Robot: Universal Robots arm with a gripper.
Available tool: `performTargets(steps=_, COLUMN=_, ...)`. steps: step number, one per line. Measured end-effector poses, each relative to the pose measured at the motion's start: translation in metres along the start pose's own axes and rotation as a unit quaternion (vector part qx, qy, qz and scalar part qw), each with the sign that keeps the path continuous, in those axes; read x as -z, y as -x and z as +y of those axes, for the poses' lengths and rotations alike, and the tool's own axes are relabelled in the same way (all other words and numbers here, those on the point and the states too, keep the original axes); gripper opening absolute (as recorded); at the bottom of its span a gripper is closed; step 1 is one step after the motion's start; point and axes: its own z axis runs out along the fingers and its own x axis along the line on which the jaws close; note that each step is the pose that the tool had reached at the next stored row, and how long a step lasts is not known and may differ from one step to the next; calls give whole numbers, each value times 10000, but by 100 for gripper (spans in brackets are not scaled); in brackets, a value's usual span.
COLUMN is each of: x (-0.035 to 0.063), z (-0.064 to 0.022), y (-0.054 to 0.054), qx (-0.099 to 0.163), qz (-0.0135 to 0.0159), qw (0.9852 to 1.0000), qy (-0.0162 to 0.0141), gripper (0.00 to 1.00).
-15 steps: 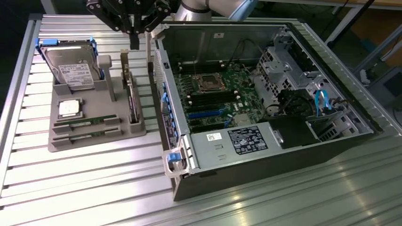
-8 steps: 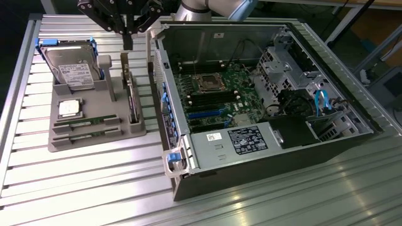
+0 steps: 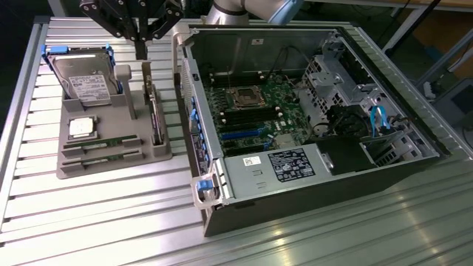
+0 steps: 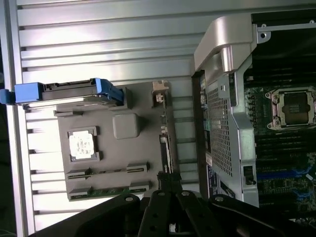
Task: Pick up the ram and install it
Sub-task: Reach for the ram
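Two ram sticks lie flat in slots at the near end of a grey holder tray [image 3: 111, 169]: one ram [image 3: 99, 145] and a second ram [image 3: 98, 160] just in front of it. From the wrist they appear as ram [image 4: 106, 171] and ram [image 4: 103, 191]. My gripper [image 3: 140, 52] hangs above the tray's far end, shut, with nothing between its fingers. Its black fingertips [image 4: 166, 178] sit over the tray's edge by the upright green card [image 4: 165, 148], well apart from both sticks. The open computer case [image 3: 310, 166] lies to the exterior view's right, motherboard [image 3: 251, 116] exposed.
The tray also carries a hard drive [image 3: 85, 77] in blue rails, a square silver processor [image 3: 81, 127] and a grey post [image 3: 126, 88]. The upright green card [image 3: 153, 111] stands in the tray, along the side nearest the case. Everything rests on a slatted metal table [image 3: 96, 221].
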Motion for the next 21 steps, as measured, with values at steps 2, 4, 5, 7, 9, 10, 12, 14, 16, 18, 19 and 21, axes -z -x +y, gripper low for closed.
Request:
performTargets(steps=2, x=-2, z=-3, y=-34, qx=-1, qz=21, qw=10000, qy=-2, gripper=10)
performTargets(steps=4, x=-5, z=-6, y=-73, qx=-1, qz=40, qw=10000, qy=-3, gripper=10)
performTargets(steps=5, x=-6, z=-8, y=-95, qx=-2, qz=53, qw=10000, qy=-4, gripper=10)
performTargets(steps=7, x=-10, z=-12, y=-147, qx=-4, qz=86, qw=10000, qy=-6, gripper=10)
performTargets(steps=9, x=-14, z=-15, y=-190, qx=-5, qz=122, qw=9999, qy=-9, gripper=10)
performTargets(steps=10, x=-17, z=-17, y=-212, qx=-6, qz=142, qw=9999, qy=-11, gripper=10)
performTargets(steps=12, x=-19, z=-19, y=-240, qx=-7, qz=169, qw=9999, qy=-13, gripper=10)
performTargets(steps=14, x=-23, z=-22, y=-275, qx=-9, qz=200, qw=9998, qy=-15, gripper=10)
performTargets(steps=16, x=-28, z=-26, y=-319, qx=-10, qz=243, qw=9997, qy=-18, gripper=10)
performTargets(steps=18, x=-32, z=-29, y=-360, qx=-12, qz=285, qw=9996, qy=-22, gripper=10)
performTargets(steps=19, x=-34, z=-30, y=-372, qx=-13, qz=298, qw=9996, qy=-22, gripper=10)
performTargets(steps=21, x=-36, z=-31, y=-390, qx=-13, qz=313, qw=9995, qy=-24, gripper=10)
